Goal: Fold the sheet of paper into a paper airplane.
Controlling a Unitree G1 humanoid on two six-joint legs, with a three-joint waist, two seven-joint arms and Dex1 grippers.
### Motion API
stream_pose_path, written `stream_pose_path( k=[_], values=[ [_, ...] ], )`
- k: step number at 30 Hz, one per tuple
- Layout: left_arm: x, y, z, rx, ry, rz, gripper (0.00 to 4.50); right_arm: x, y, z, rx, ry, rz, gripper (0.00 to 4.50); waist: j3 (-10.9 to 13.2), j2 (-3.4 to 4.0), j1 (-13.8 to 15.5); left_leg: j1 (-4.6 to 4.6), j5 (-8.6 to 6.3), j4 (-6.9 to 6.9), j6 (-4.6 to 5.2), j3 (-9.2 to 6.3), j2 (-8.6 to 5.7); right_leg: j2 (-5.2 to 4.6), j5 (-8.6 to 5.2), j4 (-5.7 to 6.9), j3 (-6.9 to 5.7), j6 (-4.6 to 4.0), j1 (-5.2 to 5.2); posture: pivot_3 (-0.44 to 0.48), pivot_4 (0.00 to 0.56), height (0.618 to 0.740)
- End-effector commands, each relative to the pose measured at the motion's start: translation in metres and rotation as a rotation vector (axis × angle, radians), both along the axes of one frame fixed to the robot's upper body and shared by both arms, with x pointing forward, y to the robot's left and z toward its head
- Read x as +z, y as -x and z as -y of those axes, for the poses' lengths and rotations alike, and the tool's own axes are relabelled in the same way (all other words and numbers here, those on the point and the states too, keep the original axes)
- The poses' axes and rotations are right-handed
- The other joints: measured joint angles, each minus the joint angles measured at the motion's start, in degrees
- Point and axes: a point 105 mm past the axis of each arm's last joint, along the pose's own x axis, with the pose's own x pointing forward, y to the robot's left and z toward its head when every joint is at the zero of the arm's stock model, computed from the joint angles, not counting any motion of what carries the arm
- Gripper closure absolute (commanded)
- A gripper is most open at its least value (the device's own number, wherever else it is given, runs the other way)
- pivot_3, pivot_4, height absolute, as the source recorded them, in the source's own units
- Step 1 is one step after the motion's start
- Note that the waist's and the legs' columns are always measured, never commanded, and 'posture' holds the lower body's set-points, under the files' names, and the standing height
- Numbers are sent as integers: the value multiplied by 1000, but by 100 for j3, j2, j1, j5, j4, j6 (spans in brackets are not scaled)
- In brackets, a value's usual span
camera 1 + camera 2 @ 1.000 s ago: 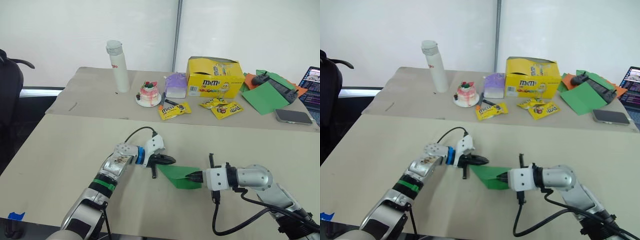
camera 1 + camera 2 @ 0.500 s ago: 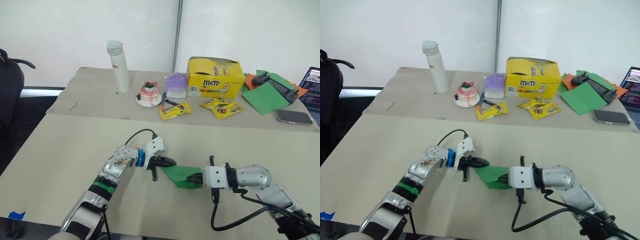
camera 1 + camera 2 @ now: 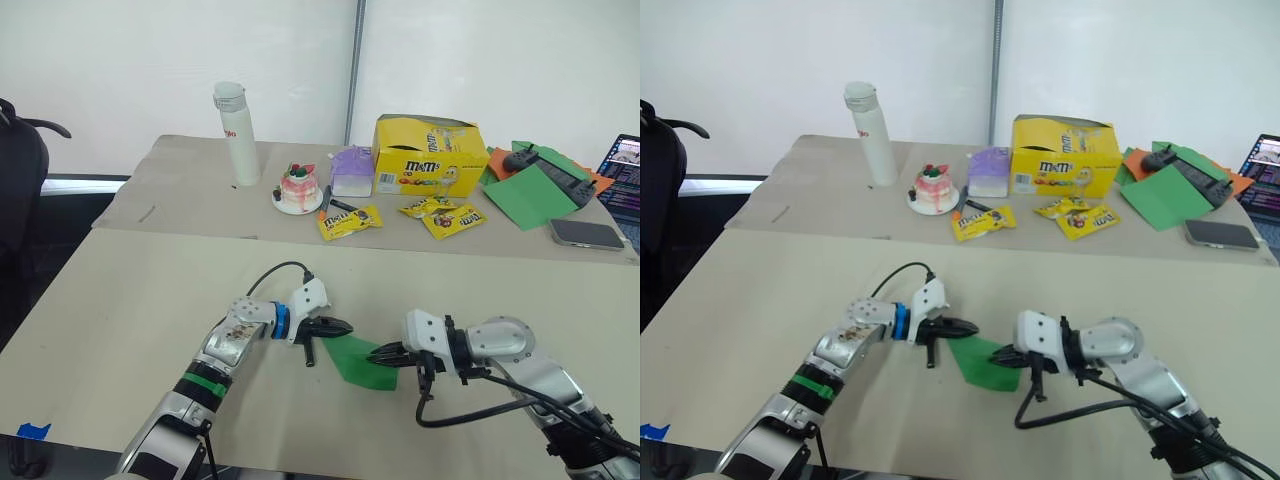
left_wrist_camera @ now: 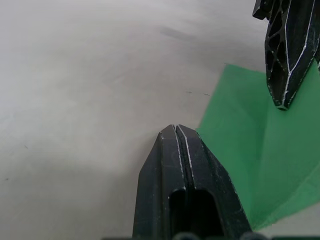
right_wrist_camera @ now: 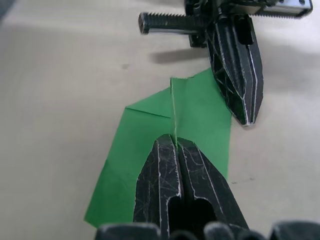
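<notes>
You have the sheet of paper [image 3: 362,361] lying partly folded on the near table [image 3: 120,300], between the two arms, already showing layered flaps and a centre crease. Your left gripper [image 3: 333,326] has its fingers pressed together, tip resting at the paper's left edge, most likely to pin that corner so the sheet cannot slide. Your right gripper [image 3: 385,353] also has its fingers closed, and in the right wrist view a raised green ridge runs up into their tips, so they seem to pinch the centre fold; I cannot be sure. That hold suits sharpening the crease. The yellow candy box [image 3: 430,154] and the other green sheet [image 3: 530,195] sit side by side on the far table.
</notes>
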Motion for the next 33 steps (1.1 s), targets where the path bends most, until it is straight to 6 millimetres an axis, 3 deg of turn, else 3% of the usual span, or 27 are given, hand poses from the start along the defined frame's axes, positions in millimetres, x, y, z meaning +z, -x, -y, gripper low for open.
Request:
stream_pose_path(
  k=[1, 4, 15, 23, 28, 30, 33],
  values=[
    [-14, 4, -6, 17, -50, -28, 4500, 5, -7, -6, -19, -14, -84, 4480, 0, 0, -3, 0, 0, 0, 0, 0, -1, 0, 0, 1, 0, 0, 0, 0, 150, 740],
    [-19, 3, -13, 37, -71, -29, 4500, 8, -21, -10, -93, -15, -151, 4480, -1, 0, -14, 3, 0, 0, 0, 0, 0, 0, 0, 1, 0, -1, 0, 0, 150, 740],
    [-14, 5, -15, 70, -33, -29, 4500, -2, -16, -3, -155, 22, -371, 4480, -2, 1, -37, 2, 0, -2, 0, 0, 6, 0, 0, 3, -1, -2, -2, 0, 150, 740],
    [14, 1, -19, 94, 100, -2, 4500, -10, -15, 0, -190, 31, -400, 4480, -1, 1, -71, -3, 0, -5, 0, 0, 7, 0, 0, 3, -1, -2, -8, 0, 150, 740],
    [59, 1, -21, 63, 286, 166, 4500, -10, -18, -3, -202, 36, -389, 4480, 0, -1, -75, -13, 0, -4, 0, 0, 10, -3, 0, 2, -2, -2, -16, 0, 150, 740],
    [60, 10, -21, 15, 276, 182, 4500, -11, -18, -3, -198, 41, -390, 4480, -1, 1, -76, -12, 0, -5, 0, 0, 10, -6, 0, 2, -1, -2, -16, 0, 150, 740],
    [46, 25, -18, -68, 201, 164, 4500, -12, -18, -3, -199, 47, -392, 4480, -1, 2, -96, -10, 0, -8, 0, 0, 9, -7, 0, 1, -1, -2, -14, 0, 150, 740]
  ],
)
